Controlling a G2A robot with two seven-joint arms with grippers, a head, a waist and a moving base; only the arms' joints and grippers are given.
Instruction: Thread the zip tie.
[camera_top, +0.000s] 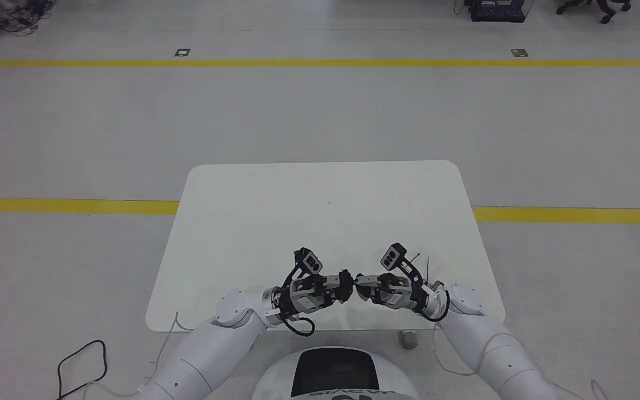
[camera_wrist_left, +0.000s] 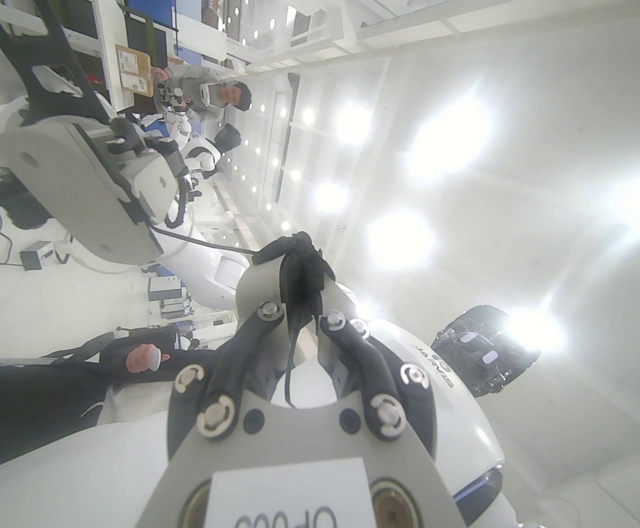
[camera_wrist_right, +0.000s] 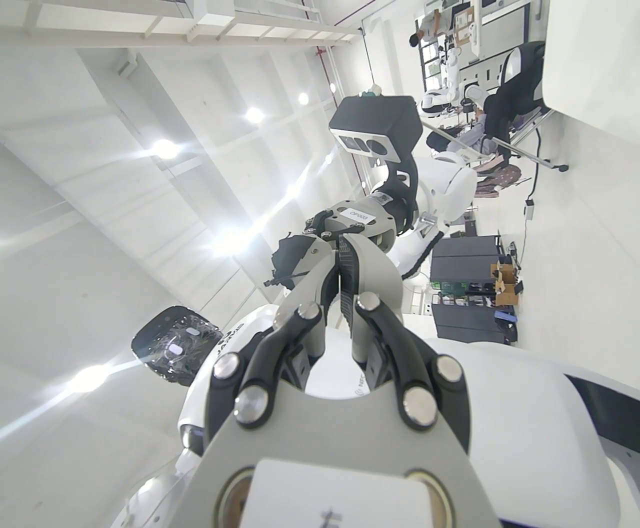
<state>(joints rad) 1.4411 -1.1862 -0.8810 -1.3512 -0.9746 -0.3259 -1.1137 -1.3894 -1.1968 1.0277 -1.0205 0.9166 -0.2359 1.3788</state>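
Note:
Both arms hang over the white table's (camera_top: 320, 200) near edge, with their grippers tip to tip. My left gripper (camera_top: 340, 285) (camera_wrist_left: 300, 252) is shut on a thin black zip tie (camera_wrist_left: 290, 350), whose strap runs back between the fingers toward the wrist. My right gripper (camera_top: 363, 287) (camera_wrist_right: 340, 262) faces it with its ribbed pads pressed together. A thin black end of the zip tie (camera_wrist_right: 282, 278) sticks out beside its fingers. Both wrists tilt upward. In the top view the tie is too small to see.
Most of the table surface lies beyond the grippers, toward the far edge (camera_top: 320, 165). The table's near edge (camera_top: 250, 328) runs just under the forearms. A thin wire (camera_top: 426, 266) stands up by the right wrist.

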